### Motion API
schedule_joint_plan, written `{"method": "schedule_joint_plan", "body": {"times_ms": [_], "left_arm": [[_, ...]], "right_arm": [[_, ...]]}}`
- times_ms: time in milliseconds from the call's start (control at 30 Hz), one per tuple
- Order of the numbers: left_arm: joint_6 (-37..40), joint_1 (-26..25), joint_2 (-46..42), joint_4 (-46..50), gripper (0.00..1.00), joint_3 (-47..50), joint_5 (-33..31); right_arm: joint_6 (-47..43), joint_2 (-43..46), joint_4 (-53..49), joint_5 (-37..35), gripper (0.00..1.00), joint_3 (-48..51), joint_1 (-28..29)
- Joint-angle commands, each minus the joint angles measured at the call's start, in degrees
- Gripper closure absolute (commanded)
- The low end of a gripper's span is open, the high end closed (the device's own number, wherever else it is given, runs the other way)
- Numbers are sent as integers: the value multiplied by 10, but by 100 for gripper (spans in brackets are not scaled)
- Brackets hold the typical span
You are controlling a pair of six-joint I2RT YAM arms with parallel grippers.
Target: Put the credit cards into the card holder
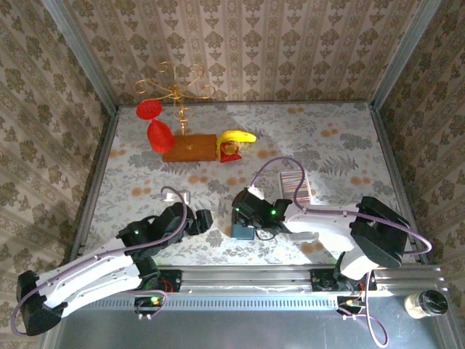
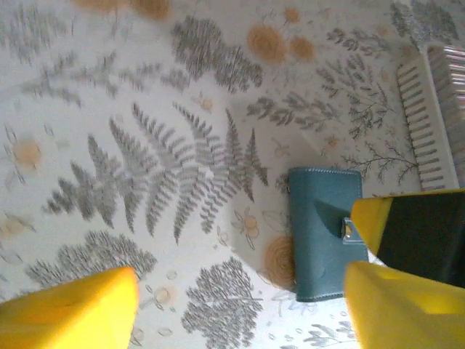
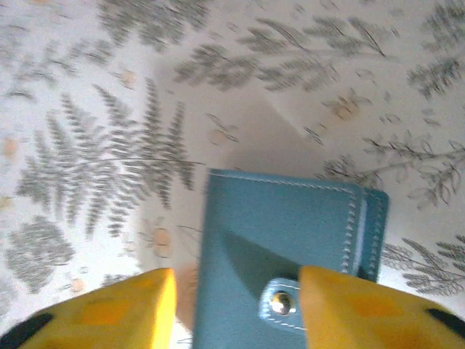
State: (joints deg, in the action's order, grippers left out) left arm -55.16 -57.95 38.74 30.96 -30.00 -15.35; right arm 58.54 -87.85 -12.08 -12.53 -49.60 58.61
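The teal card holder (image 1: 242, 231) lies shut and flat on the tablecloth, its snap tab (image 3: 280, 304) fastened. My right gripper (image 1: 252, 217) hovers just over it, open. In the right wrist view the holder (image 3: 283, 225) lies under and between my right gripper's (image 3: 236, 309) yellow fingers (image 3: 123, 313), which do not clasp it. My left gripper (image 1: 201, 220) stands open to the holder's left, with the holder (image 2: 323, 240) beside its right finger (image 2: 399, 305). The credit cards (image 1: 293, 182) stand as a striped row in a white tray (image 2: 425, 123).
At the back stand a gold wire stand (image 1: 174, 91) on a wooden base (image 1: 190, 147), a red wine glass, and a banana (image 1: 238, 137). A bottle (image 1: 425, 304) sits off the table at bottom right.
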Motion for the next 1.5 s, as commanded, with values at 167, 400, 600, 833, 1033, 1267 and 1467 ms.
{"method": "schedule_joint_plan", "body": {"times_ms": [167,400,600,833,1033,1267,1467], "left_arm": [[94,39,15,40,0,-81,-64],[232,103,24,-20,0,-112,-129],[296,216,33,-125,0,-61,-210],[327,454,97,-170,0,-70,-95],[375,576,131,-329,0,15,0],[450,584,195,-436,0,81,1],[495,582,275,-533,0,94,39]], "right_arm": [[-112,166,-6,-67,41,6,-34],[-367,347,32,-143,32,52,-90],[-567,445,136,-148,24,129,-191],[-545,402,255,-59,11,212,-474],[-529,286,365,24,0,261,-597],[-546,159,450,122,0,267,-600],[-554,130,474,163,0,264,-600]]}}
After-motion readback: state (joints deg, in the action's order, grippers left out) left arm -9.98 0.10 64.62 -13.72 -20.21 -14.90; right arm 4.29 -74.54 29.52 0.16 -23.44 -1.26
